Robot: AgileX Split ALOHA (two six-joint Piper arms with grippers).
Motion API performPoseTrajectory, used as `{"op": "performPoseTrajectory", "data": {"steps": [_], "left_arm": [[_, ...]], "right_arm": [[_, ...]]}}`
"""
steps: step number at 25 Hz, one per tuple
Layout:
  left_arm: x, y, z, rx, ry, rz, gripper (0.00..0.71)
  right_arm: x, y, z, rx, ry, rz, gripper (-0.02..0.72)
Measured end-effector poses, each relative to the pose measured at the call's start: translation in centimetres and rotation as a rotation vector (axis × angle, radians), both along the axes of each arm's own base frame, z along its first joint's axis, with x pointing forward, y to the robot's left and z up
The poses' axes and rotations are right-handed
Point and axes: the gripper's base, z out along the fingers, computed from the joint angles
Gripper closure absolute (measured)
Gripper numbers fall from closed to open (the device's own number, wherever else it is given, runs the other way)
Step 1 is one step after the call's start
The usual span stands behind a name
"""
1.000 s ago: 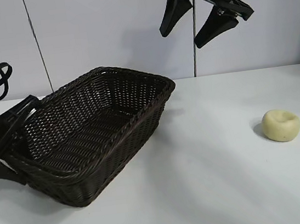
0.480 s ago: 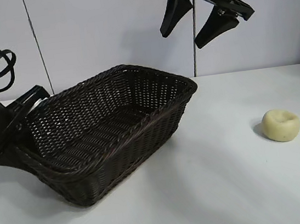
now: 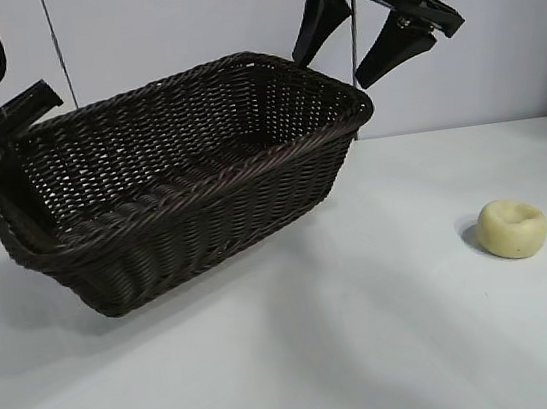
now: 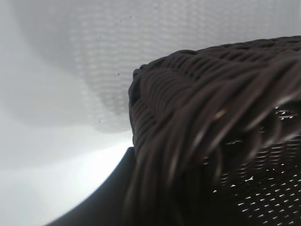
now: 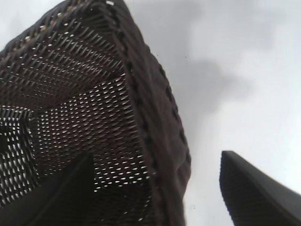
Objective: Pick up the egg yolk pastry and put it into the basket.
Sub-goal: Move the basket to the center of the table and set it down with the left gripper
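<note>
A: Where is the basket (image 3: 179,177)?
B: Off the table (image 3: 374,353), tilted, its shadow on the surface beneath. The left gripper (image 3: 4,134) is pinched tight on the rim at the basket's far-left end; in the left wrist view the braided rim (image 4: 197,94) fills the frame right against the camera.

A: And the pastry (image 3: 512,228)?
B: On the table, well to the right of the basket, nothing touching it, bare table all around.

A: The right gripper (image 3: 365,43)?
B: Up high, just beyond the basket's right corner, its jaws spread wide with nothing between them. From its wrist view the basket's corner rim (image 5: 155,117) sits between the two fingers (image 5: 254,188), apart from both.

A: Any room under the basket?
B: Its lower edge is near the table on the left side; the right end rides higher.
</note>
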Motion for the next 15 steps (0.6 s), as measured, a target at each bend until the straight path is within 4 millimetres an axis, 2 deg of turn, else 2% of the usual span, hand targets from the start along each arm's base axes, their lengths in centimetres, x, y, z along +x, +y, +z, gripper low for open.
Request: {"op": "performPoseTrajectory", "data": {"steps": [4,8,11,15], "left_arm": [[1.8,-0.3,-1.1,0.029,0.028,-0.149,0.603],[3.5,-1.9,-1.9,0.026,0.051,-0.274,0.603],[4.8,-3.2,-2.4,0.023,0.040,-0.335,0.603],[6.5,-3.8,-3.1,0.011,0.033,-0.356,0.603]], "right_arm": [[0.0,0.0,0.0,0.000,0.000,0.000,0.167],[0.0,0.0,0.0,0.000,0.001,0.001,0.167],[0.0,0.0,0.0,0.000,0.001,0.001,0.167],[0.0,0.0,0.0,-0.001,0.002,0.002,0.167]]}}
